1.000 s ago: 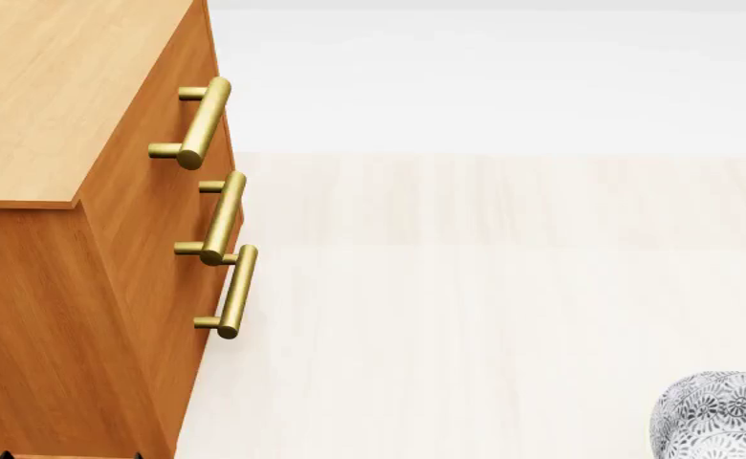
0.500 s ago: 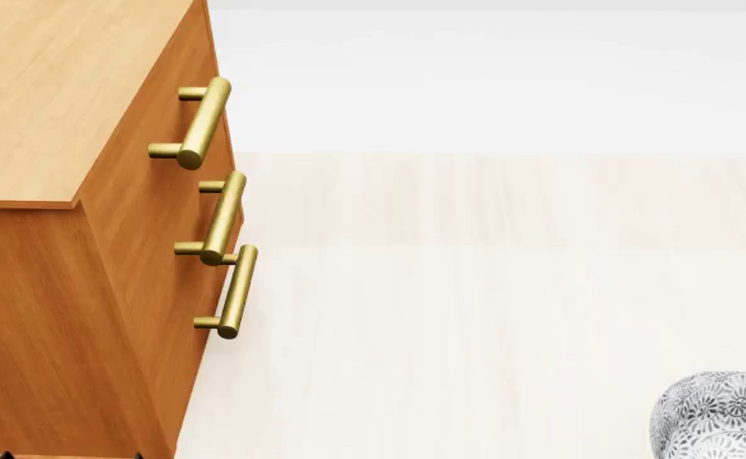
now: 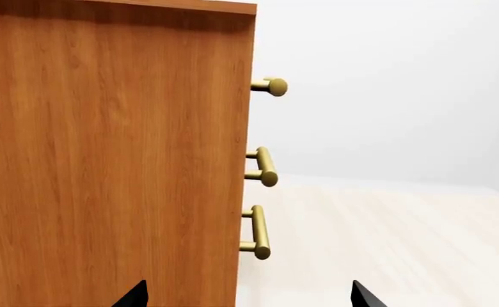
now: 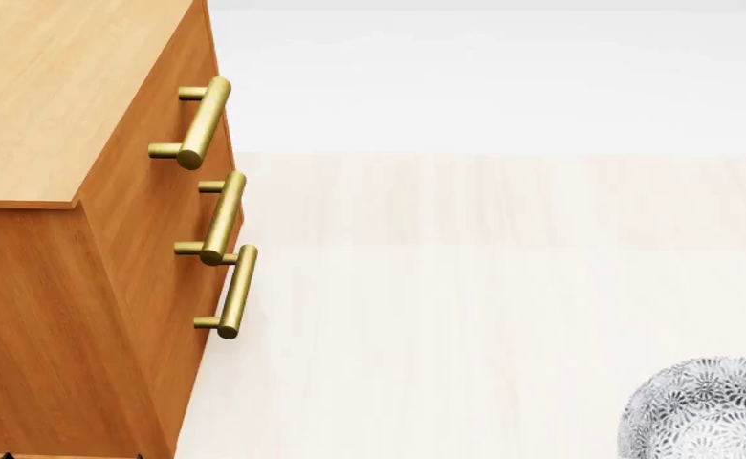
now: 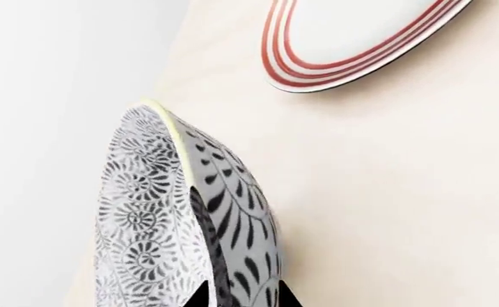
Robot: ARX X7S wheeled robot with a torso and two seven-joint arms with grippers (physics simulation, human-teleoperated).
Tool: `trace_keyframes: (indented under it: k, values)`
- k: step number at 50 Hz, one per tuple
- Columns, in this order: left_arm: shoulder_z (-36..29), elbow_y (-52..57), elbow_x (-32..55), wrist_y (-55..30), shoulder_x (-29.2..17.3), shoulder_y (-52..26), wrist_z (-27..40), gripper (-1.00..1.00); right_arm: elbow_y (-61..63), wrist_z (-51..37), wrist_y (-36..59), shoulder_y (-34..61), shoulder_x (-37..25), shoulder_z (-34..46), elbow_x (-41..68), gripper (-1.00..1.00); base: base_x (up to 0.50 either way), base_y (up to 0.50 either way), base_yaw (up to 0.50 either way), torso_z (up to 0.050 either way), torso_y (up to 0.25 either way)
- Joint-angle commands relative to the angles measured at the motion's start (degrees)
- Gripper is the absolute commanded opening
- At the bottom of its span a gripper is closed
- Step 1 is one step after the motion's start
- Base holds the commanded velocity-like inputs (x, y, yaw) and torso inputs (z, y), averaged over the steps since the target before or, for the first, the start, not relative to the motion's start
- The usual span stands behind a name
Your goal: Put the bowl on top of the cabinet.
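The floor [image 4: 475, 316] is pale wood; the wall behind is plain white. The cabinet [image 4: 54, 124] stands at left, three brass handles [image 4: 227, 218] on its front. The right hand [image 5: 241, 297] is clamped on the bowl [image 4: 705, 411] rim, at lower right. A plate [image 5: 352, 38] lies nearby. The left hand [image 3: 245, 295] is spread apart beside the cabinet.

Head view looks down over the cabinet [image 4: 54, 105]; left wrist faces its side [image 3: 104, 160] closely.

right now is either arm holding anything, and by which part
The right end effector grips the bowl by its rim, one finger inside, one outside. The left end effector is open and empty.
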State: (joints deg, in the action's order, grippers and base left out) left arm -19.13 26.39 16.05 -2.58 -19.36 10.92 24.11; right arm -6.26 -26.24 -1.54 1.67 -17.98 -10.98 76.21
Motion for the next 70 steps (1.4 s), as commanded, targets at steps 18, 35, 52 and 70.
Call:
trace_keyframes:
  k: [18, 35, 52, 70]
  values:
    - [0.64, -1.53, 0.66, 2.01, 0.23, -0.44, -0.34, 1.0, 3.97, 0.23, -2.99, -1.51, 0.37, 1.2, -5.75, -1.0, 0.0, 0.0, 0.0, 0.0, 0.001]
    - [0.29, -1.31, 0.58, 2.28, -0.09, -0.16, -0.06, 1.0, 14.21, 0.48, -8.37, -6.76, 0.97, 3.54, -16.27, -1.0, 0.0, 0.0, 0.0, 0.0, 0.0]
    - [-3.06, 2.67, -2.44, 0.03, -1.0, 0.43, -0.02, 1.0, 16.09, -1.14, -7.94, -4.55, 0.35, 10.23, -30.58, -1.0, 0.0, 0.0, 0.0, 0.0, 0.001]
    - [-8.13, 24.13, -8.55, -17.89, -3.04, -1.0, 4.61, 1.0, 30.59, -7.73, -2.13, -6.61, -4.11, 12.51, -32.9, -1.0, 0.0, 0.0, 0.0, 0.0, 0.001]
